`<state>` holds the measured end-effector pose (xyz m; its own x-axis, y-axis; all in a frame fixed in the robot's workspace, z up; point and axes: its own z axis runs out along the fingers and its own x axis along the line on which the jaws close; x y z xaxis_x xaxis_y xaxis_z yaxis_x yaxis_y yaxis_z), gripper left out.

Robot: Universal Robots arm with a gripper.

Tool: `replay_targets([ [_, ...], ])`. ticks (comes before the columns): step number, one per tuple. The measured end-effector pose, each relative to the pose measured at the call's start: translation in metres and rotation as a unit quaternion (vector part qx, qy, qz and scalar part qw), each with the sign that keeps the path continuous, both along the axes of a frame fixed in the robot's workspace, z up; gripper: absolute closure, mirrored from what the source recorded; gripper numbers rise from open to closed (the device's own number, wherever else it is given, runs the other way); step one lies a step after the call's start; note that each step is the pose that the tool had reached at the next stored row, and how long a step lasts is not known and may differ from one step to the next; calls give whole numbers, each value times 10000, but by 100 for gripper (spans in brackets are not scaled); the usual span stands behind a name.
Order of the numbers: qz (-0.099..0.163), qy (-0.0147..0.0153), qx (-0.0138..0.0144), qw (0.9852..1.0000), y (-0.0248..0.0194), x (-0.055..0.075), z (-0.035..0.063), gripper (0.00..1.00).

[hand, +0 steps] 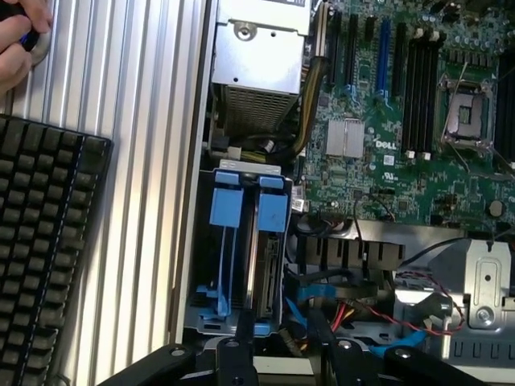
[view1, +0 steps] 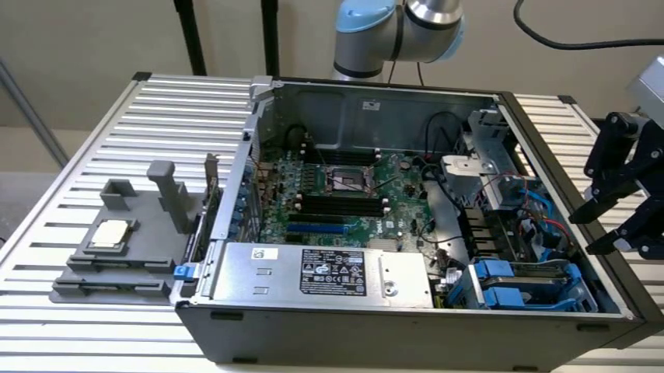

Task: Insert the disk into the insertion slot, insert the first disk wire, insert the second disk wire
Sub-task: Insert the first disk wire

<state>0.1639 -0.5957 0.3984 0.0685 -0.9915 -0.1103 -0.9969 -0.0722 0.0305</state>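
End effector [view1: 588,233] partly open, empty, hanging near insertion slot [view1: 518,268]

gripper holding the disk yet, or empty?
Empty. The gripper hangs open beside the case, at the exterior view's right, with nothing held in it.

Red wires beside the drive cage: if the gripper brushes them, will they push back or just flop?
Likely floppy: the red wires are thin and lie in loose curves. Probably very light, so they would shift rather than resist. They might snag, since they run against the metal bracket among other cables.
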Motion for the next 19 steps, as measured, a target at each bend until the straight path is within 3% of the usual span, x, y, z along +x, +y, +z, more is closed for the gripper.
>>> replay_targets([
  [11,23,0,-1,10000,14,24,-200,61],
  [19,30,-2,1,10000,56,10,-346,61],
])
